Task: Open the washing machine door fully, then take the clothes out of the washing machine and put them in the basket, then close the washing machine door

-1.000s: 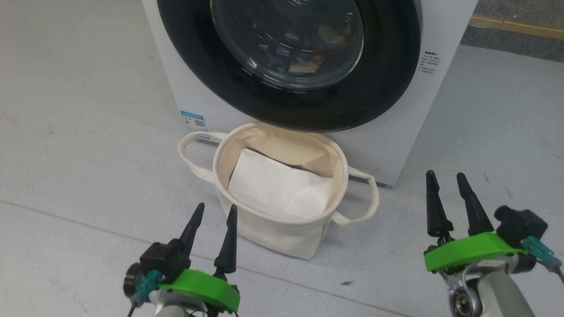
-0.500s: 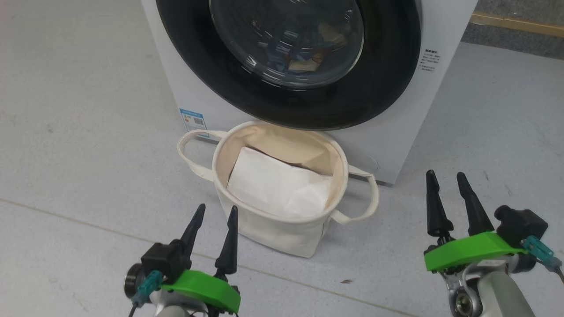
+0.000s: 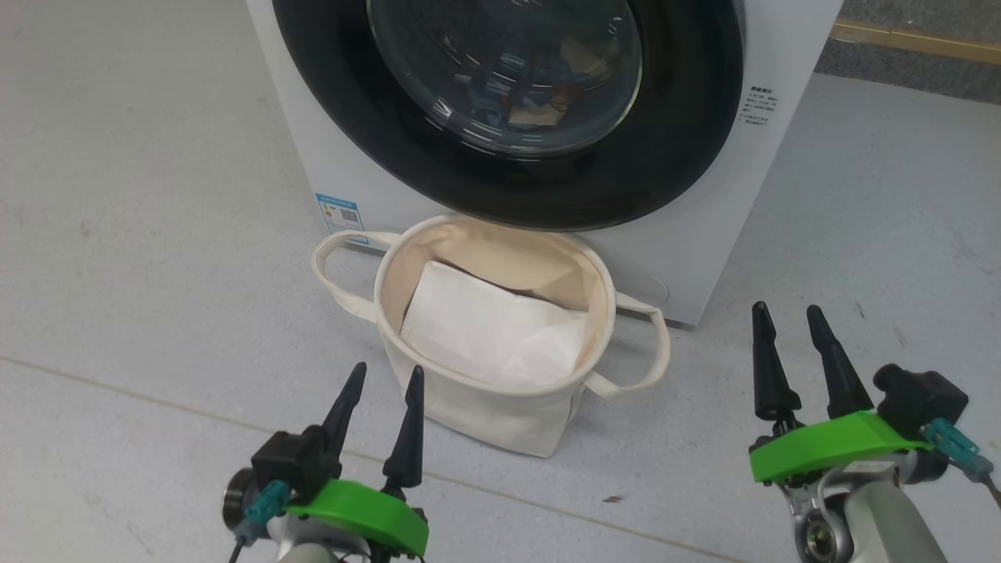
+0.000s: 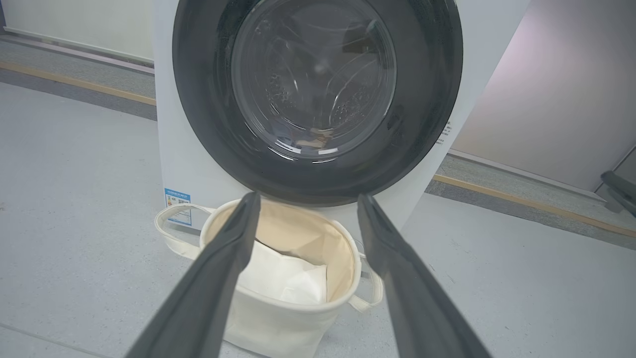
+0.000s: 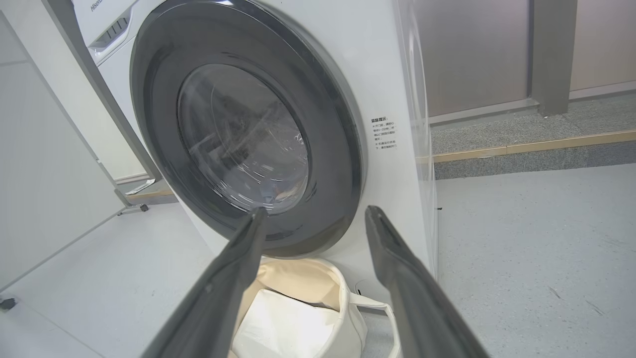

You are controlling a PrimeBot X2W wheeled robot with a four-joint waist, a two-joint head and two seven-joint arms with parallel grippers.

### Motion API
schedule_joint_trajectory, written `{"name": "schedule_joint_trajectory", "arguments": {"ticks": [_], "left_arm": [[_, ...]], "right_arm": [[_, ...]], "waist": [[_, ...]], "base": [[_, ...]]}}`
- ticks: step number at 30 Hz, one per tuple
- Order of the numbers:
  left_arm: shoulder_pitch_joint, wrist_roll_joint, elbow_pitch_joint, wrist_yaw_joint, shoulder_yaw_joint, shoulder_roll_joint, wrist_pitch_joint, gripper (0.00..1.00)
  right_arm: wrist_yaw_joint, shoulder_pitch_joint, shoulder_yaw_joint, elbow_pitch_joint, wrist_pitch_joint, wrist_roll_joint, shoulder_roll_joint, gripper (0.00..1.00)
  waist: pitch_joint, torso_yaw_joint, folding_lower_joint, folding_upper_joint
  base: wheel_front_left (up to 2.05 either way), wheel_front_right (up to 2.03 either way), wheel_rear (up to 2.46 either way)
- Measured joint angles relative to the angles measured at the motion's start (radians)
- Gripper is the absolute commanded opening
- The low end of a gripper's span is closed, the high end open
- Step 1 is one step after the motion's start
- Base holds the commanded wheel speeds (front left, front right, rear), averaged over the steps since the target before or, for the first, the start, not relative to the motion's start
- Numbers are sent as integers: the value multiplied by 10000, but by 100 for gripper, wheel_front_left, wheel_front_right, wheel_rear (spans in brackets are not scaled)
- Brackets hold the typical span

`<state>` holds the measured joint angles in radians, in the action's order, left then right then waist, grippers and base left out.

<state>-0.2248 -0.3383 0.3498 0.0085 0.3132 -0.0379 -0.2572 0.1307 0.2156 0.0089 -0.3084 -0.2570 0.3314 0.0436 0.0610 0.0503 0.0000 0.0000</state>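
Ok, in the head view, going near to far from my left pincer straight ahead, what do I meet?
In order: left pincer → basket holding a white sheet → washing machine door, shut → clothes behind its glass.

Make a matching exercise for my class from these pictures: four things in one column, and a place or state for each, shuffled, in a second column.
Column 1
1. round black-rimmed glass washing machine door
2. round cream canvas basket
3. plain white folded sheet
4. small blue label sticker

Column 2
A. lying inside the basket
B. shut
C. stuck low on the white washer, at its front's left corner in the head view
D. standing on the grey floor, just in front of the washer

Pairs: 1-B, 2-D, 3-A, 4-C
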Motion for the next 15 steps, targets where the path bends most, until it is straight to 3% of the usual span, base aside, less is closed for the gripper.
{"name": "schedule_joint_trajectory", "arguments": {"ticks": [7,15], "left_arm": [[-1,-8,19,0,48,0,0,100],[0,-8,123,-2,136,0,0,100]], "right_arm": [[0,-1,56,4,0,-589,0,100],[0,-11,96,211,0,-345,0,100]], "waist": [[-38,30,0,0],[-126,89,0,0]], "base": [[0,0,0],[0,0,0]]}}
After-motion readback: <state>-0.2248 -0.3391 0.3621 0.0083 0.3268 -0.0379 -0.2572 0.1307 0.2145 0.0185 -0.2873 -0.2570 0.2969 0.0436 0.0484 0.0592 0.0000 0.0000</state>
